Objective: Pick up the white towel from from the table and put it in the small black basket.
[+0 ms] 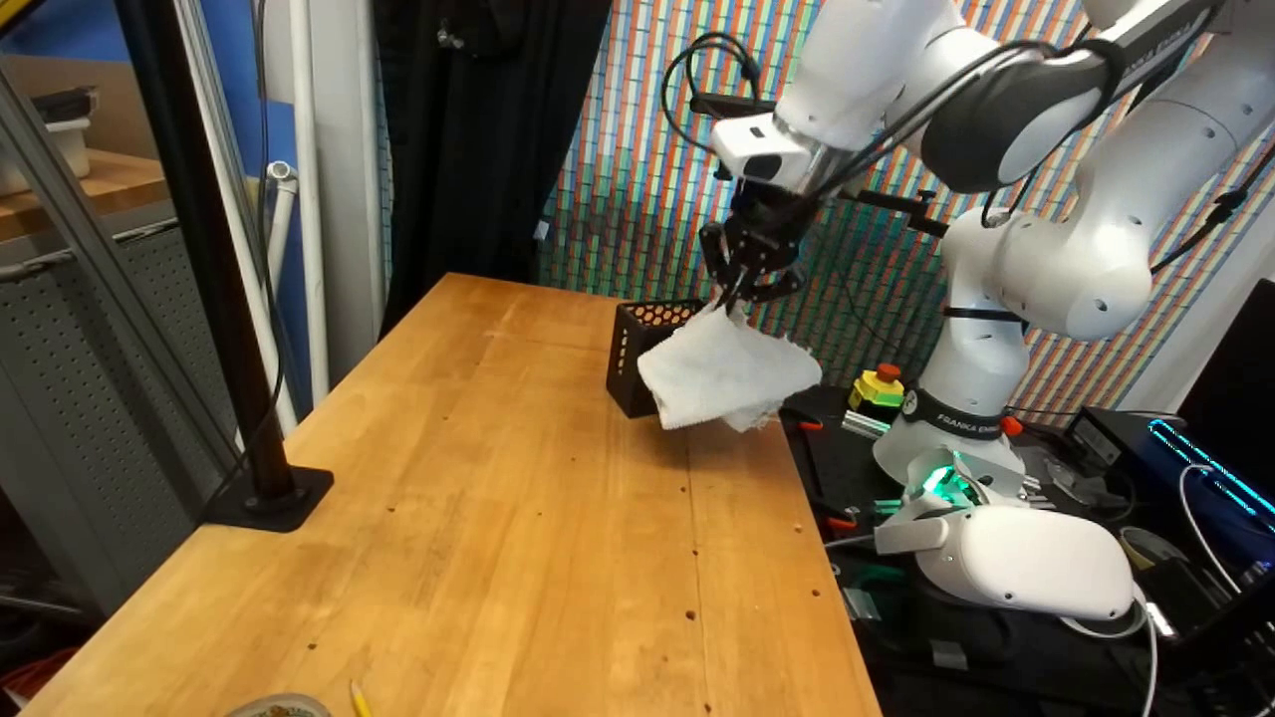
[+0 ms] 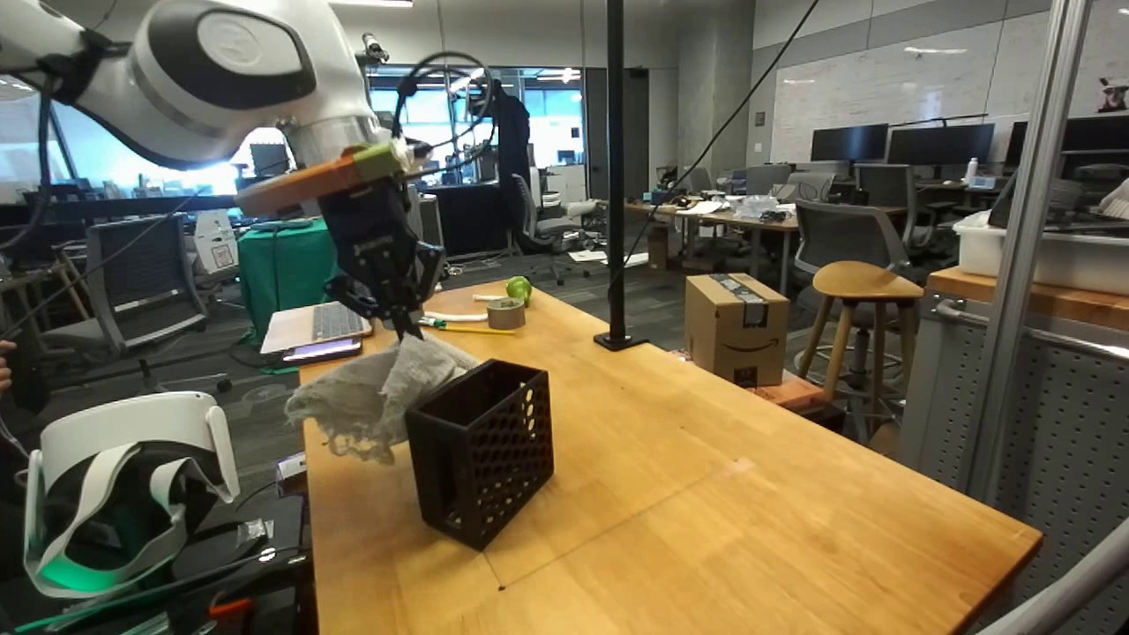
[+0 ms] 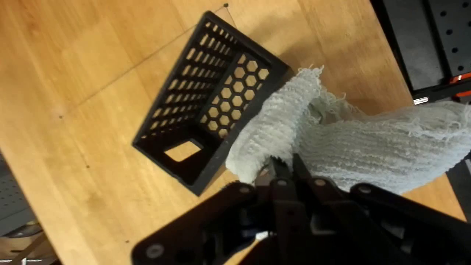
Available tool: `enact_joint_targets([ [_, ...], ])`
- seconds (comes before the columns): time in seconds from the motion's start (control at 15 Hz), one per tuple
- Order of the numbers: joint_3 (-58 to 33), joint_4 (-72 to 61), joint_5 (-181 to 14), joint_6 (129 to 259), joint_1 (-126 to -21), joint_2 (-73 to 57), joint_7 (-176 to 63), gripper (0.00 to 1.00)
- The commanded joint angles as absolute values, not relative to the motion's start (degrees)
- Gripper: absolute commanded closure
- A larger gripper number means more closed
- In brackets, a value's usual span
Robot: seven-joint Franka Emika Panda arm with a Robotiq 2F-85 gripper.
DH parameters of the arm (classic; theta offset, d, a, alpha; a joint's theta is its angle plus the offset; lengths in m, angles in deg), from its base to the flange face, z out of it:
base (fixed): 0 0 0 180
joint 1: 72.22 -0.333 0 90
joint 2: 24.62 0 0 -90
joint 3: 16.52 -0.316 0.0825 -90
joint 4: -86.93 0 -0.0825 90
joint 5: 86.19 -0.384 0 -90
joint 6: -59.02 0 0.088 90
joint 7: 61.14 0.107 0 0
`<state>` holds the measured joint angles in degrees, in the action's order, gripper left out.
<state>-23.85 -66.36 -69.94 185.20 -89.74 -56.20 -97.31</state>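
The white towel (image 1: 732, 368) hangs folded from my gripper (image 1: 735, 299), above the table's edge. In the wrist view the fingertips (image 3: 289, 165) are closed on the towel (image 3: 375, 151), with a folded part to one side and the rest spread to the other. The small black basket (image 1: 628, 363) stands upright on the table beside the towel. Its open top and inside show in the wrist view (image 3: 220, 158), with no towel inside. In an exterior view the towel (image 2: 379, 392) is next to the basket (image 2: 445, 467), partly behind its rim, and the gripper (image 2: 407, 331) is above.
The wooden table (image 1: 518, 478) has a black post (image 1: 269, 468) on its far edge. A tape roll (image 2: 506, 313), a green object (image 2: 519, 288) and a laptop (image 2: 322, 326) are at one end. A white headset (image 1: 1036, 563) is beside the table.
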Motion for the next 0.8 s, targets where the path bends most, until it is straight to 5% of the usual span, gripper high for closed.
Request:
enact_joint_targets([
  [0.0,-20.21,-64.05,-70.99,179.8,-89.17,-66.91,-98.64,0.95],
  [0.73,-19.13,-68.11,-66.24,182.62,-88.57,-80.71,-98.25,0.95],
])
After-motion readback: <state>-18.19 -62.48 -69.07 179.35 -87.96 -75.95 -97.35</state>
